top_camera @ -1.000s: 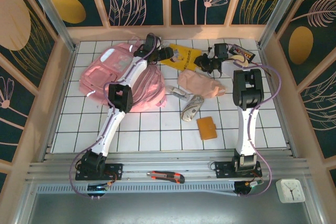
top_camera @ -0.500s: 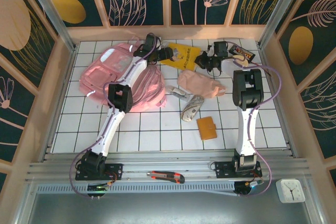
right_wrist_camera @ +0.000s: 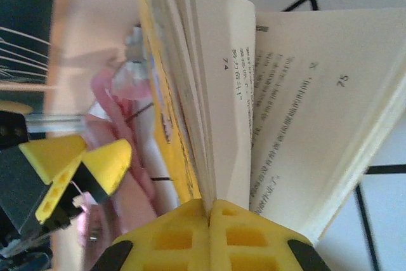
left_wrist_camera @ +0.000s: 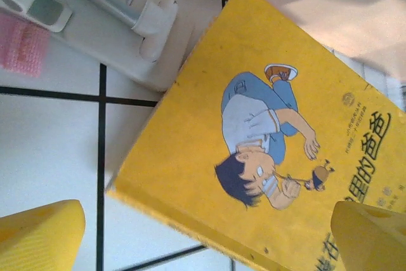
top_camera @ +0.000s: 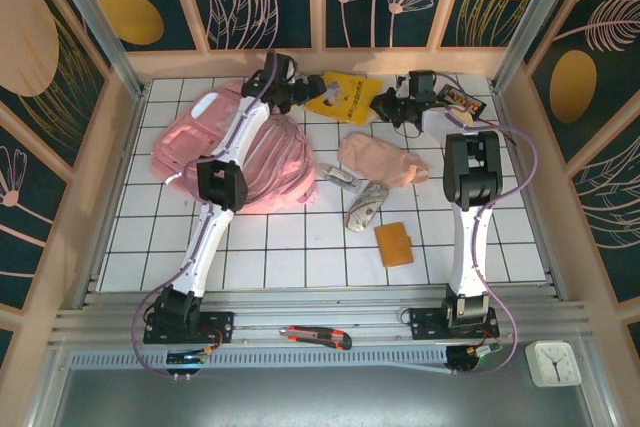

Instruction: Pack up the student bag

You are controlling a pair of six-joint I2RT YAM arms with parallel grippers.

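My right pincer (right_wrist_camera: 209,204) grips the book (right_wrist_camera: 285,93); my left pincer (left_wrist_camera: 203,239) gapes empty. The bag (top_camera: 185,142) lies left, beside that arm.

The backpack (top_camera: 275,162) is soft pink cloth, matt and wrinkled, with pale shiny strips. The pouch (top_camera: 385,162) to its right is also cloth, paler and smoother. The book (left_wrist_camera: 254,144) has a yellow paper cover, matt and a little scuffed (its pages (right_wrist_camera: 304,125) are off-white, uncoated paper). The right gripper (right_wrist_camera: 209,207) has fingers (right_wrist_camera: 165,239) of matt yellow plastic with moulded hollows. The table (top_camera: 300,247) has a white tiled surface, smooth and slightly glossy. The rail (top_camera: 320,319) at the near edge is dull grey metal.
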